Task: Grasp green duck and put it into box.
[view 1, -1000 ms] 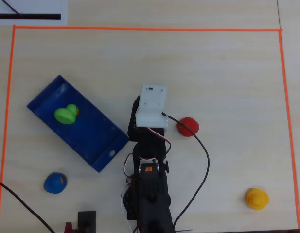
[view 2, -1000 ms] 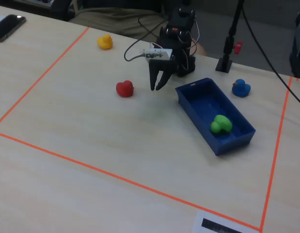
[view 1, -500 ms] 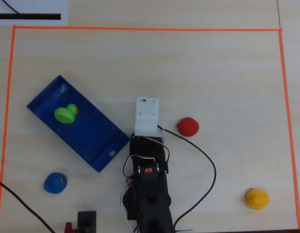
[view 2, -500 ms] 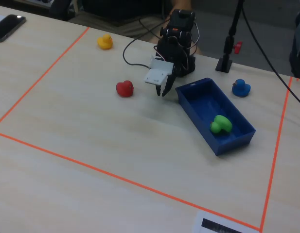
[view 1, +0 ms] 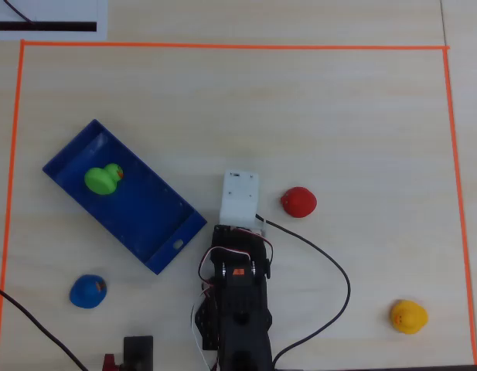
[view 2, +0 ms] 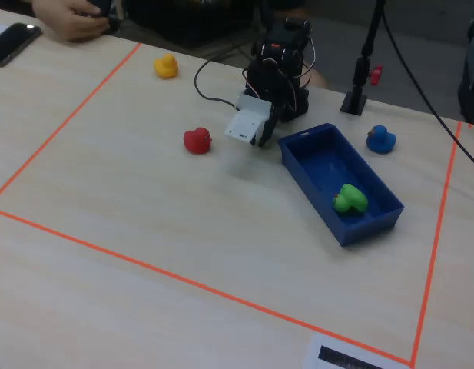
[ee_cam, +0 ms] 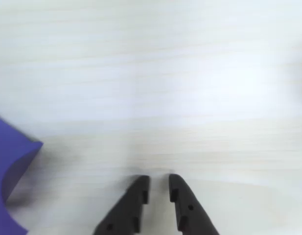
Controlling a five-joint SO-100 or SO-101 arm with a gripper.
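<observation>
Green duck point(view 1: 103, 179) already lies inside box point(view 1: 170, 239); gripper point(ee_cam: 158, 188), nearly closed & empty, hangs over bare tabletop point(view 1: 315, 116).

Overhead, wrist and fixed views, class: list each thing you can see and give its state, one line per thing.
green duck: lying inside the box, near its far end.
box: flat on the table, open-topped.
gripper: empty, fingers nearly closed, just above the table beside the box.
red duck: on the table, outside the box.
blue duck: on the table, outside the box.
yellow duck: on the table, outside the box.
</observation>
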